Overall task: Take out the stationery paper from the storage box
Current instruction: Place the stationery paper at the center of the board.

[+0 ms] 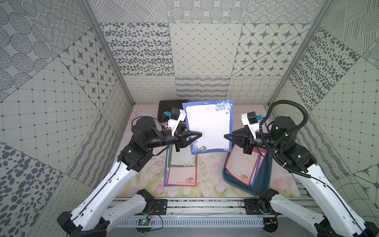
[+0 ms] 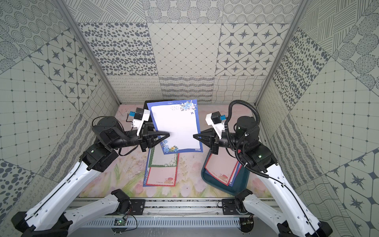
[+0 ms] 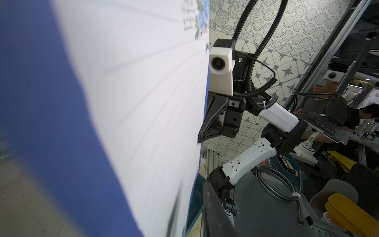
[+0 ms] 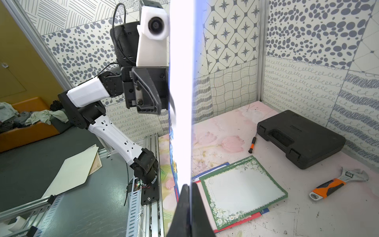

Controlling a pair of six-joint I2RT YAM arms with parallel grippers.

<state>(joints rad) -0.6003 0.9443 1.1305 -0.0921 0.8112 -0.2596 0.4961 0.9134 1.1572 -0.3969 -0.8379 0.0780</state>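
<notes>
Stationery paper (image 1: 208, 125), blue-bordered sheet aloft, others in storage box (image 1: 264, 180)

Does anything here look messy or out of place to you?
Yes. The sheets in the storage box lie fanned and crooked, not square with its walls. A wrench and a small screwdriver lie loose on the table by the black case, odd company for letter paper.
</notes>
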